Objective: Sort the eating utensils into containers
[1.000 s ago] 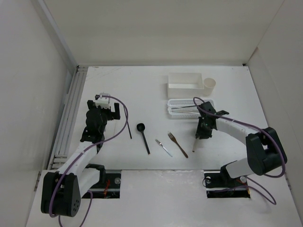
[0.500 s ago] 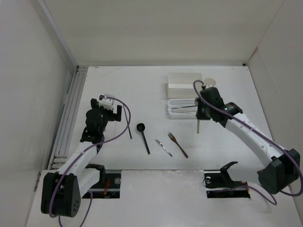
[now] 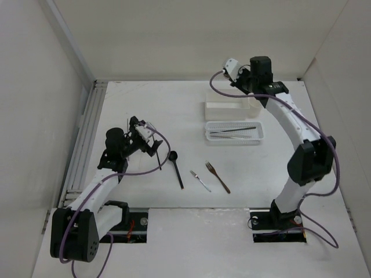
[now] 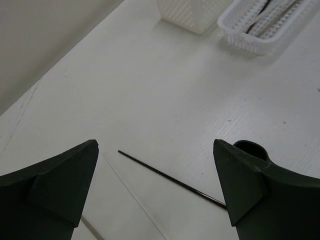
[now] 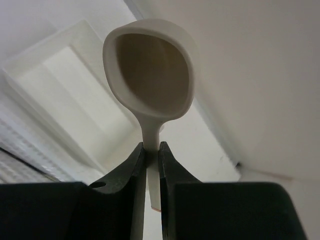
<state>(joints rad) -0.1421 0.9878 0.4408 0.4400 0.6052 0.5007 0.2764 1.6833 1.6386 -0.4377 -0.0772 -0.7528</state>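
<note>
My right gripper [image 3: 250,81] is shut on the handle of the beige spoon [image 5: 150,70] and holds it bowl-out, high at the back, above the rectangular box [image 3: 226,109], which also shows in the right wrist view [image 5: 65,80]. The round cup is partly hidden behind that arm. My left gripper [image 3: 149,142] is open and empty, well above a thin dark chopstick [image 4: 170,180] that lies between its fingers [image 4: 50,190]. The black spoon [image 3: 173,155] lies just to its right. The silver fork [image 3: 201,181] and the brown fork [image 3: 217,176] lie in the middle.
The mesh basket tray [image 3: 259,132] holds dark chopsticks and slim cutlery. It also shows in the left wrist view [image 4: 250,40]. White walls close the table at the back and both sides. A grooved rail runs along the left edge [image 3: 87,133].
My right arm has lifted the beige spoon off the table and swung it back over the box and cup. My left gripper has turned and moved right, over the chopstick.
</note>
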